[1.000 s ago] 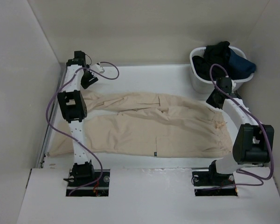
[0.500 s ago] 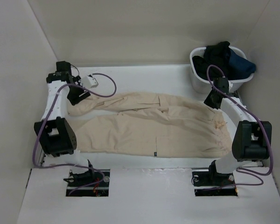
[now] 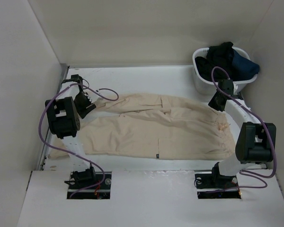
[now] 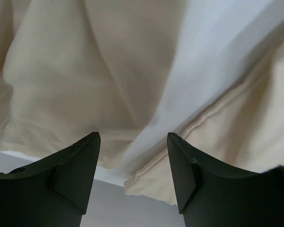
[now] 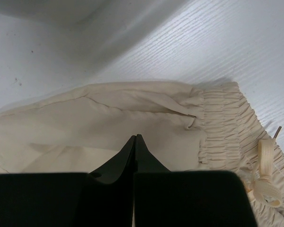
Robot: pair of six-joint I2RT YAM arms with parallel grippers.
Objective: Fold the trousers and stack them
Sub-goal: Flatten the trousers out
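From above, a white counter (image 3: 146, 78) boxed in by plain pale walls (image 3: 132, 28) carries the beige trousers (image 3: 151, 127), spread flat, legs left, waist right. A white basket (image 3: 197, 78) of dark garments (image 3: 225, 59) stands at the far right corner.

Left wrist view: the left gripper (image 4: 132, 161) is open, holding nothing, over the leg hems, with bare counter between them.

Right wrist view: the right gripper (image 5: 135, 139) is closed, its tips over the cloth beside the elastic waistband (image 5: 222, 123) and drawstring (image 5: 265, 175).

A flat white table (image 3: 146, 78) carries a pair of light beige cloth cargo trousers (image 3: 170, 127). They are spread lengthwise, with the elastic waistband to the right and both legs running left, the far leg rumpled. A white plastic laundry basket (image 3: 199, 80) stands at the table's far right corner, near the waistband.
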